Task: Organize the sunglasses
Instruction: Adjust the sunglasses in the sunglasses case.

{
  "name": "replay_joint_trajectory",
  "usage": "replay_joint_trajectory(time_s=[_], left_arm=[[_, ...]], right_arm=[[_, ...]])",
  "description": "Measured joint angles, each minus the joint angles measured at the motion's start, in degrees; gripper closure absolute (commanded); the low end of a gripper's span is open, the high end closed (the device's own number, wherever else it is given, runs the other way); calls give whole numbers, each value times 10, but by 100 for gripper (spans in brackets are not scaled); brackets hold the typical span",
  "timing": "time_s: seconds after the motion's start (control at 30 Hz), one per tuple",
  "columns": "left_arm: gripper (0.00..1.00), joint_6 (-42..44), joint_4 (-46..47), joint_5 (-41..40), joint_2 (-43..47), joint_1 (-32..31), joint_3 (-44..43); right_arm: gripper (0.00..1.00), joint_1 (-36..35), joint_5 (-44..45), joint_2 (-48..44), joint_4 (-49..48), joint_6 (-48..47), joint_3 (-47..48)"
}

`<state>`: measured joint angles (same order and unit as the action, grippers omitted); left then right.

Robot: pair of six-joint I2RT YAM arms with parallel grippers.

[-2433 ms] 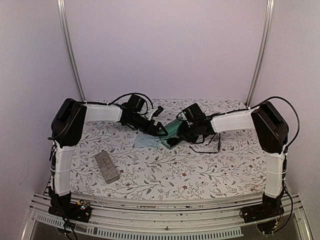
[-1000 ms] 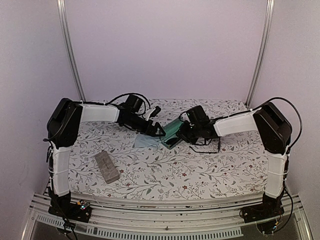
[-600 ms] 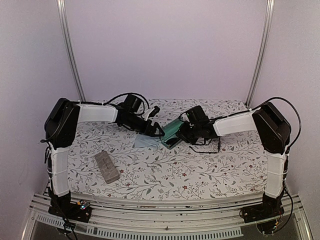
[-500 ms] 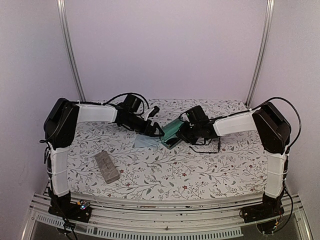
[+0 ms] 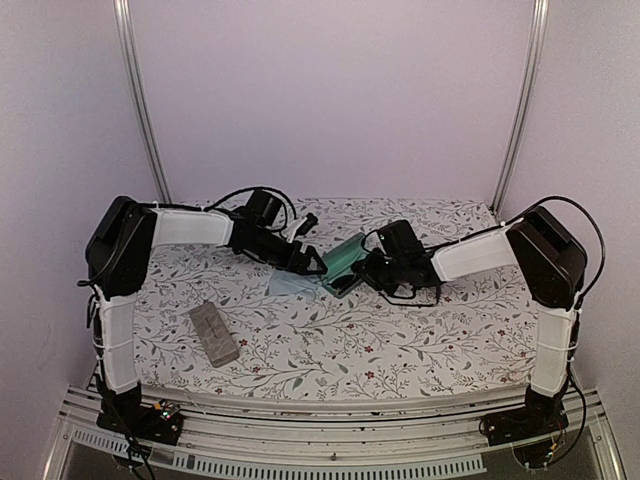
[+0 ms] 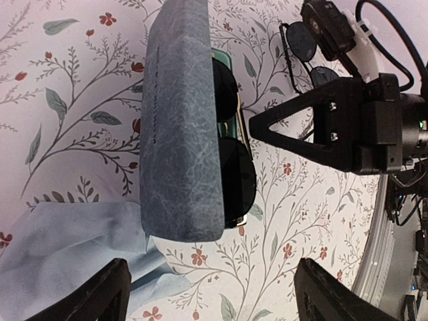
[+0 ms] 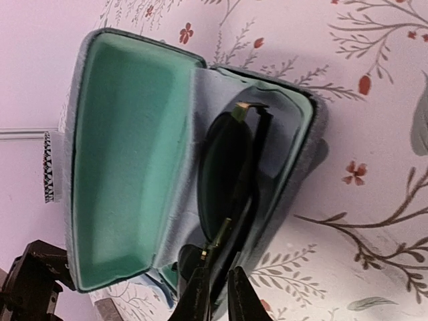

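Observation:
An open blue-grey case [image 7: 127, 154] with a green lining lies mid-table [image 5: 345, 260]. A pair of dark-lens sunglasses [image 7: 231, 180] lies folded in its lower half and also shows in the left wrist view [image 6: 234, 174]. My right gripper [image 7: 217, 297] is shut at the middle of that pair's frame, by the case's long side. My left gripper [image 6: 210, 301] is open and empty just behind the raised lid [image 6: 180, 127], shown in the top view [image 5: 314, 263]. A second wire-frame pair [image 5: 415, 295] lies on the table under my right arm [image 6: 304, 47].
A light blue cloth [image 5: 292, 285] lies by the case on the left, partly under it [image 6: 60, 247]. A closed tan-grey case [image 5: 213, 333] lies near the front left. The floral table cover [image 5: 330, 350] reaches the walls behind and to the sides.
My right gripper has turned slightly in place at the case, still on the sunglasses. My left gripper has held its place behind the lid.

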<state>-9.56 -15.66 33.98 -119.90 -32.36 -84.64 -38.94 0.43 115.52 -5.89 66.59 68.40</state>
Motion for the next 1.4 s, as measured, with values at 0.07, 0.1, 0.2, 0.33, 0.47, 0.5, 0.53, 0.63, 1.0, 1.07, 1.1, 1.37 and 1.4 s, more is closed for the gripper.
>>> replay_joint_trajectory(time_s=[0.07,0.1,0.2,0.33,0.47,0.5,0.53,0.63,1.0,1.07,1.1,1.37,1.4], left_arm=[[13,0,0,0,0,0,3],[13,0,0,0,0,0,4],[13,0,0,0,0,0,5],[13,-1,1,0,0,0,9],[14,-1,1,0,0,0,11],[13,-1,1,0,0,0,11],[14,-1,2,0,0,0,11],[14,-1,2,0,0,0,11],[14,-1,3,0,0,0,11],[14,-1,3,0,0,0,11],[14,-1,3,0,0,0,11],[14,-1,3,0,0,0,11],[14,-2,3,0,0,0,11]], right_arm=[[90,0,3,-9,-7,0,-21],[88,0,3,-12,-10,0,-27],[76,0,5,-20,-21,0,-38],[70,0,2,-24,-34,1,-41],[70,0,-5,-24,-43,1,-41],[70,0,-6,-24,-43,1,-41],[71,0,-8,-23,-45,1,-40],[72,0,-12,-14,-45,2,-29],[89,1,-33,23,-44,13,-7],[95,2,-37,28,-49,17,-6],[96,3,-40,29,-54,18,-6],[98,7,-40,33,-86,25,-4],[98,7,-40,35,-92,28,-4]])
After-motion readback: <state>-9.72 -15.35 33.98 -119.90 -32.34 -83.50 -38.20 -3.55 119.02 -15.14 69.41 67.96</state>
